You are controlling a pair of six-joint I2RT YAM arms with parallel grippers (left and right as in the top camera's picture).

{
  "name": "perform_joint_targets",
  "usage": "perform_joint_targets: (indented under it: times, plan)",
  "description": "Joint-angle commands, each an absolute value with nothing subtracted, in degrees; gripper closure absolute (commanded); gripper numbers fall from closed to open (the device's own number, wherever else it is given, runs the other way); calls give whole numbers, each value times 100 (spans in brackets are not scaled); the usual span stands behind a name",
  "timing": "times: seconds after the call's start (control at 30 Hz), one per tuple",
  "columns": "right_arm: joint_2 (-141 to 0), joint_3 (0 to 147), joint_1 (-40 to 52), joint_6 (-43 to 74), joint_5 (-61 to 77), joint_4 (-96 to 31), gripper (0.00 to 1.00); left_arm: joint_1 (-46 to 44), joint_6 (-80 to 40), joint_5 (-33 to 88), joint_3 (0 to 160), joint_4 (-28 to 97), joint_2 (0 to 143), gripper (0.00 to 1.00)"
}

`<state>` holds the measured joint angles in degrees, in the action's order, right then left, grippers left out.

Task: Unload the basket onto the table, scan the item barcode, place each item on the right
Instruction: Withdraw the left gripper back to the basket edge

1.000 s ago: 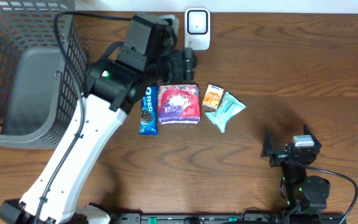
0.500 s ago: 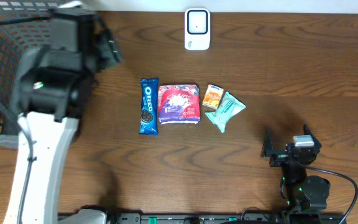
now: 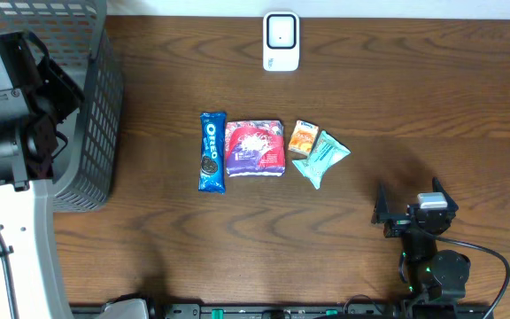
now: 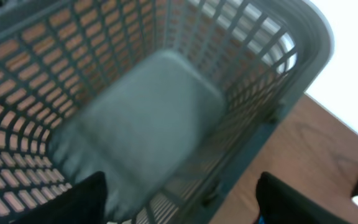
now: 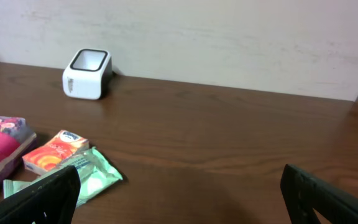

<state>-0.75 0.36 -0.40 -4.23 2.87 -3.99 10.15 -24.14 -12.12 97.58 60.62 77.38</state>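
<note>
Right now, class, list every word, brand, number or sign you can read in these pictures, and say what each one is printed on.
"OREO": on the blue pack, running along its length.
Purple pack: printed, but too blurred to read.
Orange pack: print too small to read.
Green pack: nothing legible.
Scanner: marks on its side, too small to read.

Four packets lie on the table: one blue Oreo pack (image 3: 212, 151), one pink-and-purple packet (image 3: 255, 148), one small orange packet (image 3: 303, 137), one mint-green packet (image 3: 323, 157). One white barcode scanner (image 3: 281, 41). One grey mesh basket (image 3: 100, 124).
</note>
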Motion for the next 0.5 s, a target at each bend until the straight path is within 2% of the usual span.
perform_joint_targets:
  times: [0.0, 0.3, 0.33, 0.4, 0.47]
  plan:
    - [-75, 32, -5, -480, 314, -423, 1, 1020, -2327, -674, 9773, 6149, 7787, 35]
    - [-75, 32, -5, -480, 314, -423, 1, 1015, -1201, 1999, 9773, 5996, 7787, 36]
    - [-75, 32, -5, -480, 314, -423, 1, 1015, -1205, 2056, 9773, 5999, 7787, 36]
    - [-75, 32, -5, -480, 314, -423, 1, 1017, -1203, 1968, 9773, 5994, 7787, 28]
    - [-75, 32, -5, -480, 314, -423, 1, 1022, -1205, 1459, 9773, 5994, 7787, 26]
